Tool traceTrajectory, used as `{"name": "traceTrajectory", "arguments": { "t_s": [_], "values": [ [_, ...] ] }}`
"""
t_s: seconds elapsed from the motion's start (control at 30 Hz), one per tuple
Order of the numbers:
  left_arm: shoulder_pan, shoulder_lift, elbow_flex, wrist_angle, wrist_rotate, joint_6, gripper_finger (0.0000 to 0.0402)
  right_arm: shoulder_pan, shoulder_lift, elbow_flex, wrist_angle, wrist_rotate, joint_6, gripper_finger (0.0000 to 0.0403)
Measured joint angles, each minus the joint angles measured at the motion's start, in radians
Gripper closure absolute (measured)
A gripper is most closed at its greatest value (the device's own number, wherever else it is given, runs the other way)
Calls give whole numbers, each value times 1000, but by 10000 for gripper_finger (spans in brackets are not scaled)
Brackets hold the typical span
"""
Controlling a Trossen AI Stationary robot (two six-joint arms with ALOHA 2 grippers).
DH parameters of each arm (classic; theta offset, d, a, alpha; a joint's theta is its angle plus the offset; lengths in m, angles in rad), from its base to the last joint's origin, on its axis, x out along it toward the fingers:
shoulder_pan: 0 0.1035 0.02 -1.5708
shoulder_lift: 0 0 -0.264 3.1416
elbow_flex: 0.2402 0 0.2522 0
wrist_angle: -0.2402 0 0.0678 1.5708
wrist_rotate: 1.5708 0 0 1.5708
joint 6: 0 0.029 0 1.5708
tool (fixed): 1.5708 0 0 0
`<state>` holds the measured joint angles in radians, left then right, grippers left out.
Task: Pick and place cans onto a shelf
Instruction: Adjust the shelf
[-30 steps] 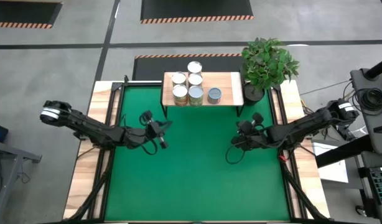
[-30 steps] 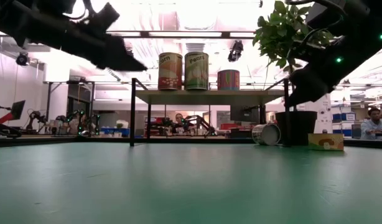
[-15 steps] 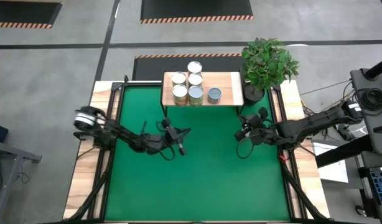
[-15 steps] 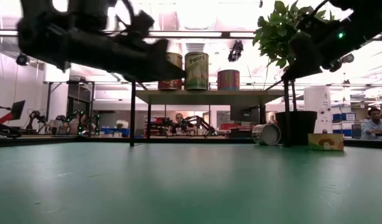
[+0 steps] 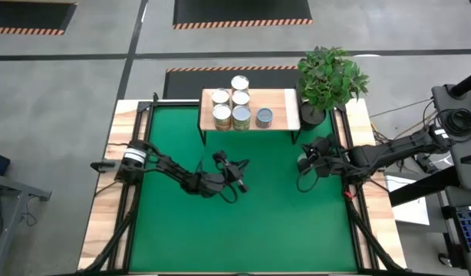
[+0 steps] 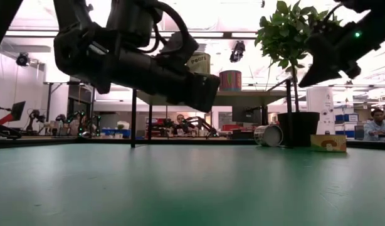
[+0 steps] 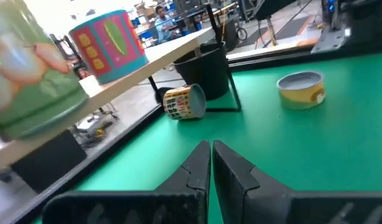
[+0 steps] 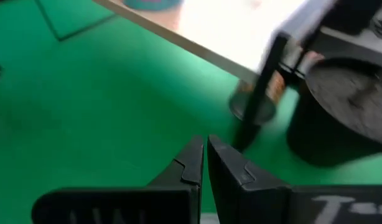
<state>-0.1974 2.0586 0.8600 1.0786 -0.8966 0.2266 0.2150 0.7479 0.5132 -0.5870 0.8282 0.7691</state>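
Note:
The light-wood shelf [image 5: 285,107] stands at the table's far edge with several cans [image 5: 232,109] upright on it; the low view shows them too [image 6: 230,80]. One can [image 7: 185,101] lies on its side under the shelf's right end, by the plant pot; it also shows in the low view [image 6: 268,135] and in the right wrist view [image 8: 253,104]. A short tin [image 7: 301,89] stands on the green table top. My left gripper [image 5: 242,170] is shut and empty above the table's middle. My right gripper [image 5: 306,156] is shut and empty near the shelf's right leg.
A potted plant [image 5: 331,77] stands right of the shelf, its black pot [image 8: 340,112] close ahead of my right gripper. The shelf's thin black leg [image 8: 259,93] is between that gripper and the lying can. Bare green table top [image 5: 243,230] lies on the near side.
My left gripper has swung toward the table's right, from the left side to above the middle. My right gripper has gone toward the far edge and a little right, toward the plant pot and the shelf's right leg. Both stay shut. The cans have not moved.

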Motion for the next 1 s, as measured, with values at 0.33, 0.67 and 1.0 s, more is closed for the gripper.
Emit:
{"name": "traceTrajectory", "arguments": {
  "t_s": [0.33, 0.67, 1.0],
  "values": [
    [27, -21, -46, -23, -114, 110, 402, -71, 14, -15, -45, 9, 75, 393],
    [35, -21, -59, -23, -99, 73, 402, -198, 32, -37, -39, 5, 32, 394],
    [35, -21, -56, -22, -81, 71, 402, -276, 143, -40, 60, 10, -17, 394]
  ]
}}
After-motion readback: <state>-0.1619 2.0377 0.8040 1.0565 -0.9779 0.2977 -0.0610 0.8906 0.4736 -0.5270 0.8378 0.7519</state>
